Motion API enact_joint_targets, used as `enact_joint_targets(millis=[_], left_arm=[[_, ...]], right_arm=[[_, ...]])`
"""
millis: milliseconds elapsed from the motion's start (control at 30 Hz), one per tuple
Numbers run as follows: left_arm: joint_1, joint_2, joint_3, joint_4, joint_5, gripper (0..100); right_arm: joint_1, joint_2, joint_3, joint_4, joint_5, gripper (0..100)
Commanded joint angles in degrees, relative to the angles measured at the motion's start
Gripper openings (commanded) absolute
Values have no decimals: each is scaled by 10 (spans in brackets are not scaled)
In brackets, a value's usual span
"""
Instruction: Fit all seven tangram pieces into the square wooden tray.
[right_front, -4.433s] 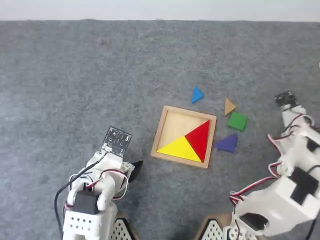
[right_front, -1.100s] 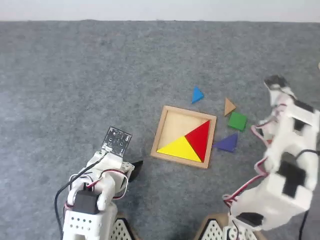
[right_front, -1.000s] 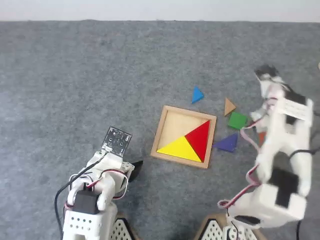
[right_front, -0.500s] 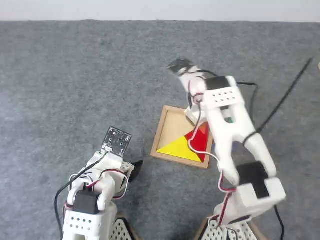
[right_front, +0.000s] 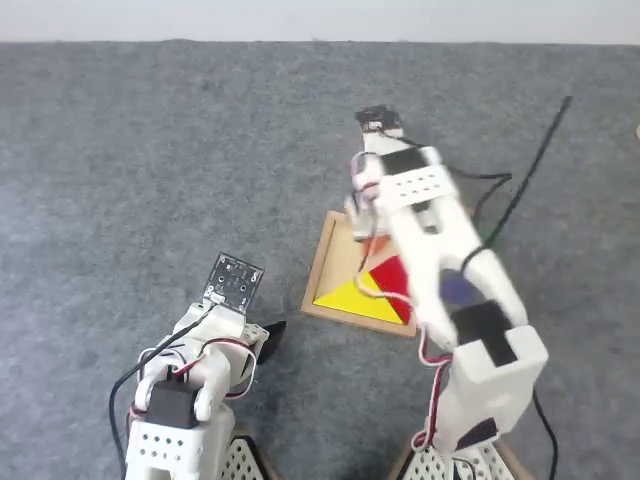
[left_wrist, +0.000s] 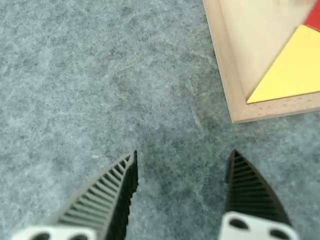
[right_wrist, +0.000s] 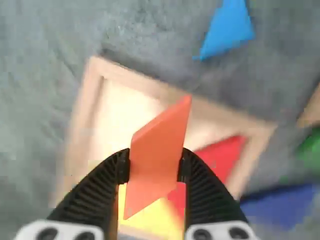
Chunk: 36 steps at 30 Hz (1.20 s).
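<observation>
The right arm stretches up from the bottom edge of the high view to just right of centre. Its right gripper (right_wrist: 153, 159) hangs above the square wooden tray (right_front: 318, 265), over the tray's far, bare half. The fingers are clamped on a flat orange parallelogram piece (right_wrist: 161, 135). They pinch it by two opposite edges, so it is held roughly flat, clear of the tray floor.

In the tray, the large yellow triangle (right_front: 355, 298) lies flat along the near side. The large red triangle (right_front: 393, 275) sits against it on the right, partly under the arm. The small blue triangle (right_wrist: 227, 27) lies on the grey carpet (right_front: 150, 150) beyond the tray's far rim, apart from it. More pieces lie right of the tray, mostly hidden by the arm; I can make out a bit of purple and green there.

Lower left in the high view, the left gripper (left_wrist: 184, 155) sits low over bare carpet. Its fingers are spread wide with nothing between them. The tray's near left corner is close ahead of it.
</observation>
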<state>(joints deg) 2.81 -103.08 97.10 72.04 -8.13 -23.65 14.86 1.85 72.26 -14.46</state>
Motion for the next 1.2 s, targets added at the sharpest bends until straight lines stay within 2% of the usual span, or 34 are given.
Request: enact_joint_targets(millis=[0, 67, 367, 600, 1100, 1167], left_arm=[[4, -10, -7, 3, 4, 280], [4, -10, -7, 3, 4, 280], [4, -10, -7, 3, 4, 280], [4, -10, -7, 3, 4, 280], [4, -10, -7, 3, 4, 280], [4, -10, -7, 3, 4, 280]], right_arm=[[-47, -3, -32, 3, -366, 23], [-49, -3, -32, 0, -422, 27], [-37, 3, -31, -13, -507, 27], [8, 66, -31, -29, -512, 23], [21, 44, -33, -26, -490, 29], [21, 44, -32, -26, -490, 56]])
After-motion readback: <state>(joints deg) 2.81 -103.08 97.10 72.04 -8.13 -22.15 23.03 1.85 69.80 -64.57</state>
